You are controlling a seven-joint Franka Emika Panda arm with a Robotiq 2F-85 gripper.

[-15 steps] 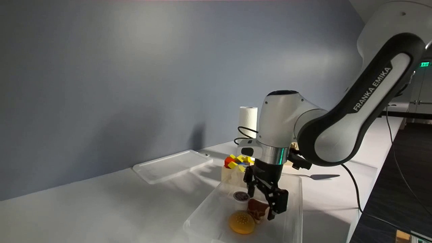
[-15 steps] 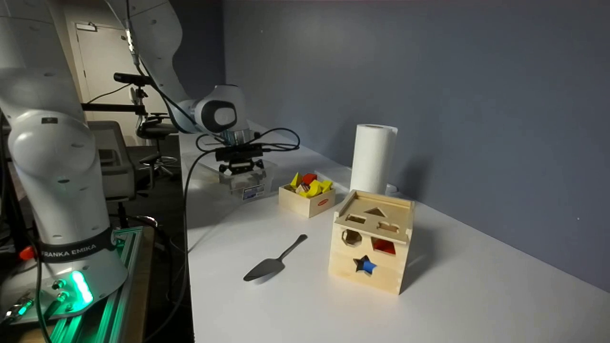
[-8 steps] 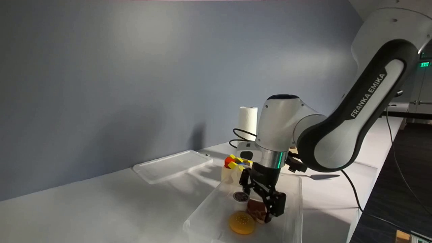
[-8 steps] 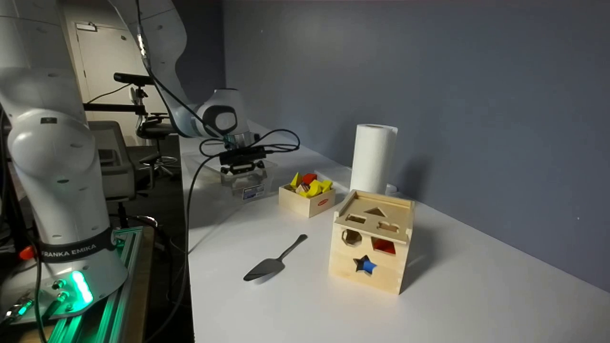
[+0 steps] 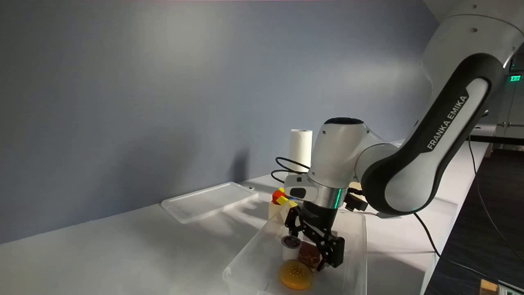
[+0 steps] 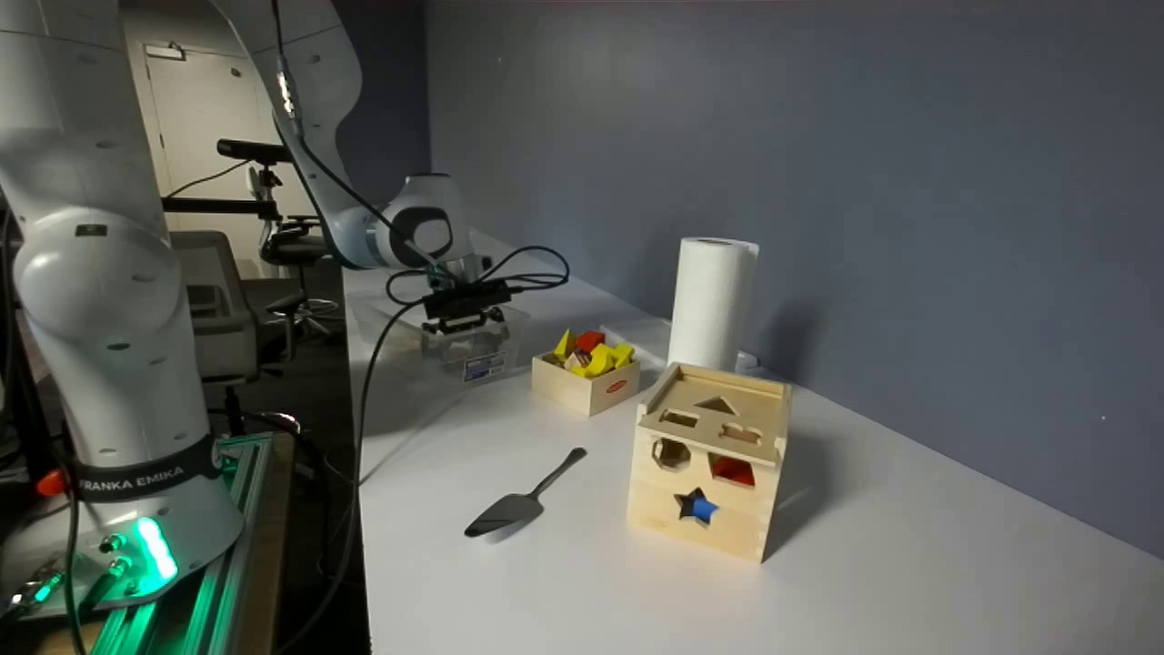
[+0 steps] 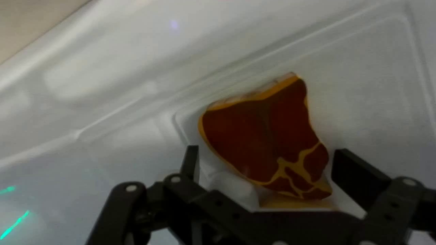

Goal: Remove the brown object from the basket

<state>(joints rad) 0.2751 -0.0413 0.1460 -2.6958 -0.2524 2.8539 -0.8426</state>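
Brown object (image 7: 264, 136) whole, wrist view only

In the basket (image 5: 356, 246), in an exterior view: bun (image 5: 295, 275) up front, cup (image 5: 291, 252) behind it, steak (image 5: 308, 255) right of the cup, gripper (image 7: 267, 153) with a finger either side of the steak! Outside, back left, the tray (image 5: 206, 203). In an exterior view, block box (image 6: 573, 389) right of the basket, towel roll (image 6: 714, 305) behind the sorter (image 6: 696, 473), server (image 6: 518, 506) left of the sorter.

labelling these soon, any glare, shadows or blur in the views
Wrist view: slightly soft, pale glare on the clear tub, green streaks lower left, brown object plainly visible; both exterior views: dark shadow on the wall near the paper towel roll.
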